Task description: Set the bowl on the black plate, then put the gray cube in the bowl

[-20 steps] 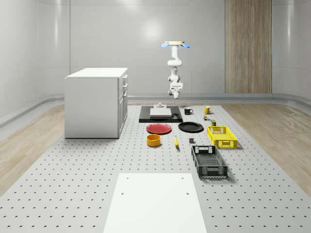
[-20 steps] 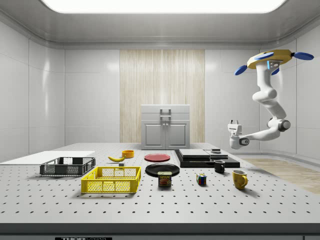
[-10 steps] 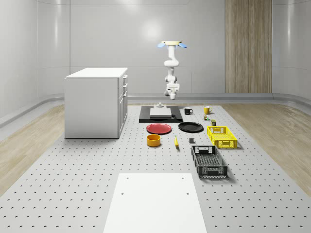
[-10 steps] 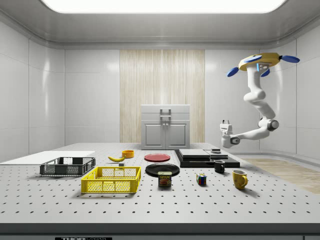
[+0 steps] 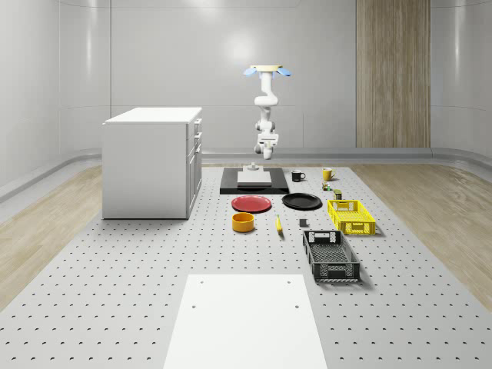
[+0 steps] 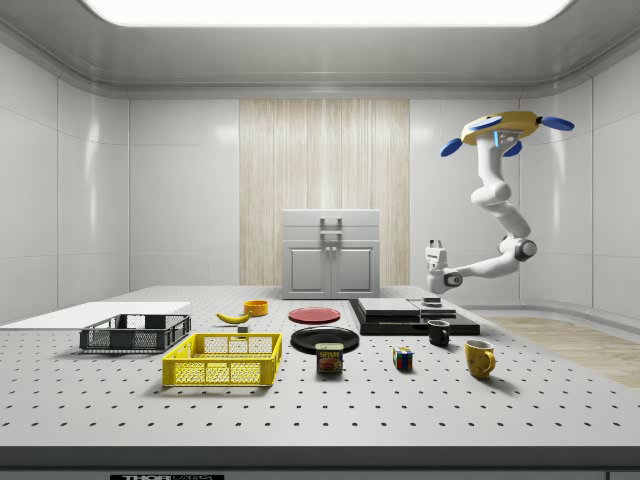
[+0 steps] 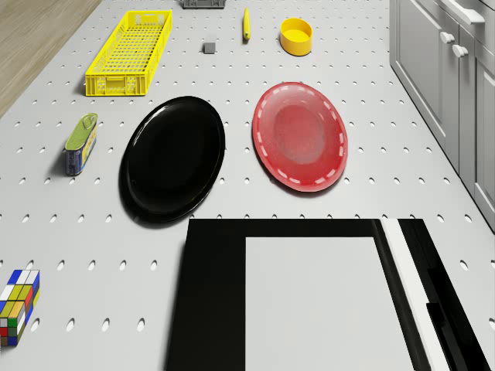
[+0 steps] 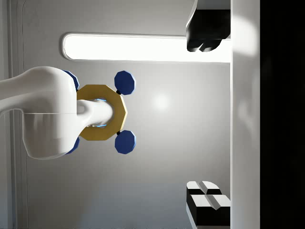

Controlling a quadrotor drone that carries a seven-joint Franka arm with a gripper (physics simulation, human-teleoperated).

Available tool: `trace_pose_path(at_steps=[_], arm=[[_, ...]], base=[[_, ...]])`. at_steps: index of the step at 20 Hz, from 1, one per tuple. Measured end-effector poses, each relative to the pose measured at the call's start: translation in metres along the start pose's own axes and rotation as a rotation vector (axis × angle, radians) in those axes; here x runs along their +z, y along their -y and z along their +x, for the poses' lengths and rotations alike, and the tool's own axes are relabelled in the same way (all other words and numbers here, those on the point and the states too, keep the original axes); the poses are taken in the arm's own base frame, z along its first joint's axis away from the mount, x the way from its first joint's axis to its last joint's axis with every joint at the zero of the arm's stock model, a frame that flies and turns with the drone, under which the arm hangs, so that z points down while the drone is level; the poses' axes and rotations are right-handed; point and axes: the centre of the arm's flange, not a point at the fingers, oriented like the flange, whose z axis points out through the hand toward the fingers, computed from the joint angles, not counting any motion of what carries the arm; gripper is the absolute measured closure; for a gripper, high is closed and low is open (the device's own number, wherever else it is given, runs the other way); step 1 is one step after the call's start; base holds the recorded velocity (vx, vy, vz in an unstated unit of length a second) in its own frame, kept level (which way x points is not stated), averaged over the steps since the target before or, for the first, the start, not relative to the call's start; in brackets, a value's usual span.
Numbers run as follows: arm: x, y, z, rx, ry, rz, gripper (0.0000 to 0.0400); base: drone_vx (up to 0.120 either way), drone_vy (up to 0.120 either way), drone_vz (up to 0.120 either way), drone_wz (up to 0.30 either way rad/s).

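Observation:
The yellow bowl (image 5: 243, 222) (image 7: 296, 36) stands on the table in front of the red plate, apart from the black plate (image 5: 301, 201) (image 7: 173, 158) (image 6: 325, 339). The small gray cube (image 5: 303, 224) (image 7: 209, 48) lies between the bowl and the yellow crate. The drone (image 5: 267, 71) (image 6: 497, 128) hovers high over the table's far end. Its arm hangs down and bends so that the gripper (image 5: 267, 150) (image 6: 434, 246) points upward above the black slab (image 5: 254, 181). In the wrist view the fingers (image 8: 205, 36) stand wide apart, open, with nothing between them.
A white cabinet (image 5: 152, 161) stands at the whole-scene view's left. Also on the table are a red plate (image 5: 252, 204), a banana (image 5: 278, 224), a yellow crate (image 5: 350, 216), a black crate (image 5: 330, 255), two mugs (image 5: 297, 175), a can (image 7: 80, 143), a Rubik's cube (image 7: 17, 305) and a white sheet (image 5: 246, 319).
The drone, arm and gripper have drifted toward the side view's left and the whole-scene view's left, now above the black slab. Nothing on the table has moved.

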Motion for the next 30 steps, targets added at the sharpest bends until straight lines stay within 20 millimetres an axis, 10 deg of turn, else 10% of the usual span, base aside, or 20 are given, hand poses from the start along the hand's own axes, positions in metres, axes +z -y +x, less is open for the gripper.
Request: trace_pose_path(at_steps=[19, 25, 30], arm=[[0.015, 0.036, -0.038, -0.009, -0.403, -0.385, 0.0], [0.08, 0.067, -0.07, -0.021, -0.976, -0.959, 0.0], [0.158, 0.054, -0.058, -0.031, -1.557, -1.548, 0.0]], base=[[0.12, -0.101, 0.0, 0.0], [0.12, 0.0, -0.1, 0.0], [0.12, 0.0, -0.12, 0.0]])
